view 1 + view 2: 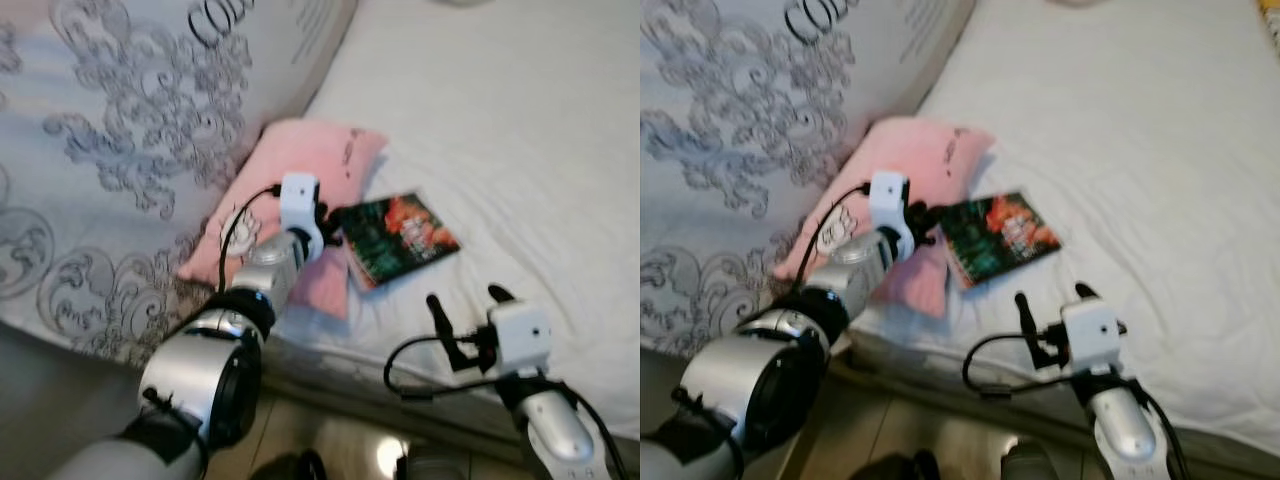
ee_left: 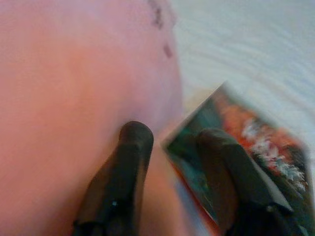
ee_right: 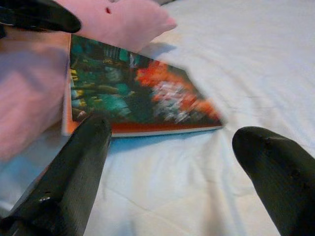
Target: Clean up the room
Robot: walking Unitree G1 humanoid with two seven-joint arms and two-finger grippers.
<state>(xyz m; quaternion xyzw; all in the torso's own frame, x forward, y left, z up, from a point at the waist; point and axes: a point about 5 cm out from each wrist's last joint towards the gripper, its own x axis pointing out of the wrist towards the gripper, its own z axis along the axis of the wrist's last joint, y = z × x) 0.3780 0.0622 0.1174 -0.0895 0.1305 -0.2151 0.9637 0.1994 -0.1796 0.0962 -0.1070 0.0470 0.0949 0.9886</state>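
A book with a dark green and red cover lies tilted on the white bed, one side propped up on a pink pillow that leans on the patterned duvet heaped to the robot's left. Book and pillow are the things here that look out of place.

The left tool is stretched out over the seam where pillow meets book. Its fingers are spread, one fingertip resting on or just above the pink fabric, the other over the near corner of the book cover; nothing is pinched between them. The right tool hovers low at the bed's near edge, fingers spread wide, aimed at the book's long edge but well short of it, holding nothing.

The left tool appears to be lining up on the book's corner. The main risk is that it straddles two things: closing from here could catch a fold of pillow along with, or instead of, the cover. The book leans tilted on the soft pillow, so a finger may press it down or push it under the pillow rather than slip beneath it. A pinch on the cover alone could let the pages fall open. The two tools also converge on one small book and could get in each other's way.
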